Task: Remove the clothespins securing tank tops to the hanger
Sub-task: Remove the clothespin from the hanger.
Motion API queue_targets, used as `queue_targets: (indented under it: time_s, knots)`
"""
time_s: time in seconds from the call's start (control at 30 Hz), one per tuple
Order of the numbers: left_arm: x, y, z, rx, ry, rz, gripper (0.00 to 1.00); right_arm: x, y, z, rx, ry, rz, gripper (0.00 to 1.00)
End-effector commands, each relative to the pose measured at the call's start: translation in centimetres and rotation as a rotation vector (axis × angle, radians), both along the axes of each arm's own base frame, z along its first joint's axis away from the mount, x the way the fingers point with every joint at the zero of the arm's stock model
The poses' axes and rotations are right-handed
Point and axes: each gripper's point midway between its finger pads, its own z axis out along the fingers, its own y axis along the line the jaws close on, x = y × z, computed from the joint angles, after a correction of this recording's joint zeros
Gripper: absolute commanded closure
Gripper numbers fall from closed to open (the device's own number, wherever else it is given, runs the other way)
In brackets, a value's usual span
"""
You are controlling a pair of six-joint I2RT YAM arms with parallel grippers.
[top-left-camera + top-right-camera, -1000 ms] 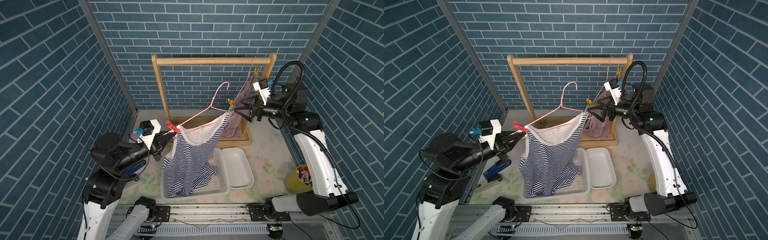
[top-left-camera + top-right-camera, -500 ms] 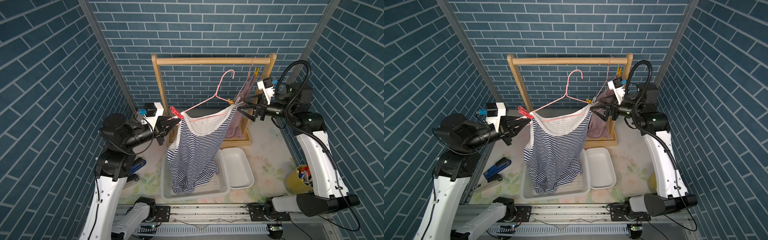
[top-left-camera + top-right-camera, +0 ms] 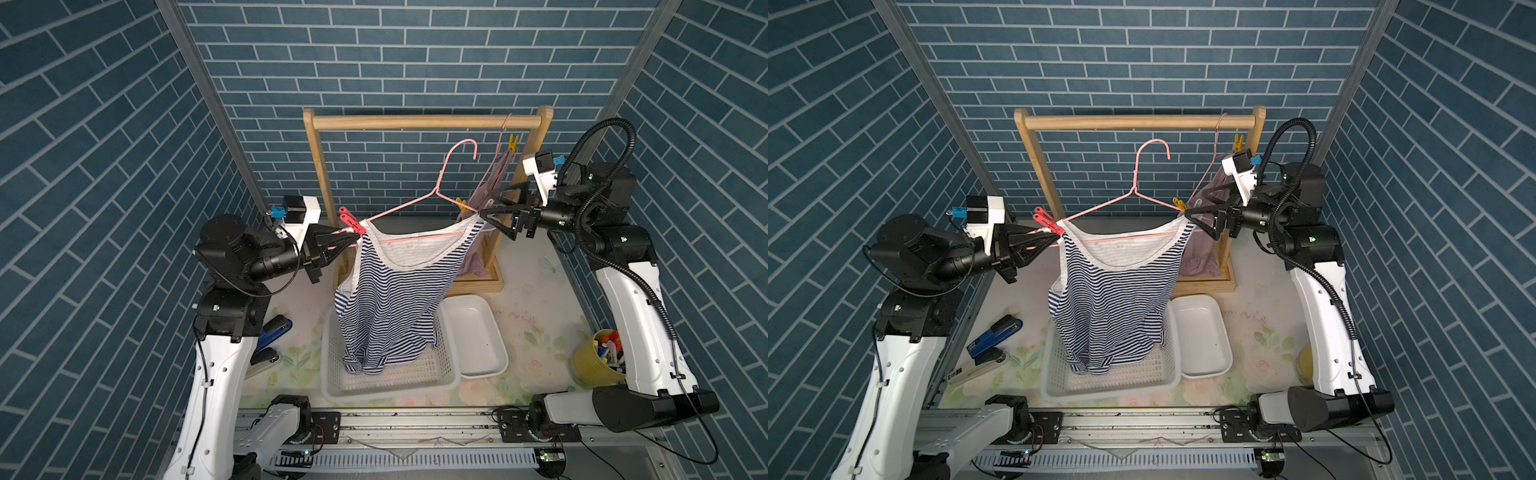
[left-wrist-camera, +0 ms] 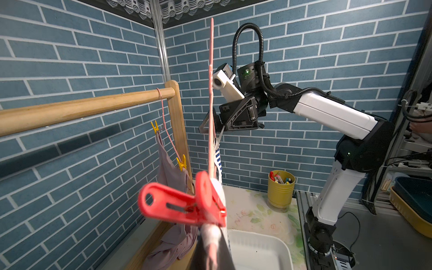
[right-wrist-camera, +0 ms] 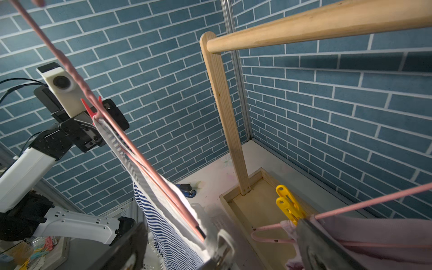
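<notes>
Pink wire forms the hanger that carries the striped tank top. It is off the wooden rail and hangs in the air between the two arms, above a white basket on the counter. The left gripper is clenched on one end of that hanger, just beside the red clothespin that pins the strap there. The right gripper is spread wide at the other end. In the right wrist view its fingers stand on either side of the grey clothespin, apart from it. The pink tank top hangs from a second hanger hooked on the rail, fastened by two yellow clothespins.
</notes>
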Motion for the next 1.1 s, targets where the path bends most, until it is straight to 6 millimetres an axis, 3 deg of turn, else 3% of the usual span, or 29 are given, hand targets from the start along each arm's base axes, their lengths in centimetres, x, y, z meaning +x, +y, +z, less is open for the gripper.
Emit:
queue_targets:
  time_s: [0.0, 0.33, 0.57, 1.07]
  knots:
    - [-0.6, 0.2, 0.5, -0.003, -0.038, -0.014, 1.00, -1.0, 0.2, 0.9, 0.003, -0.053, 0.060, 0.01]
    - [-1.2, 0.5, 0.6, 0.000, -0.019, -0.003, 1.00, -1.5, 0.4, -0.5, -0.023, -0.042, 0.115, 0.04]
    - [-1.7, 0.4, 0.4, 0.020, 0.009, -0.026, 1.00, -3.1, 0.4, 0.2, 0.025, -0.061, 0.229, 0.12]
    - [-2.0, 0.3, 1.7, 0.018, 0.009, -0.040, 1.00, -3.4, -1.9, -0.6, 0.085, -0.050, 0.341, 0.22]
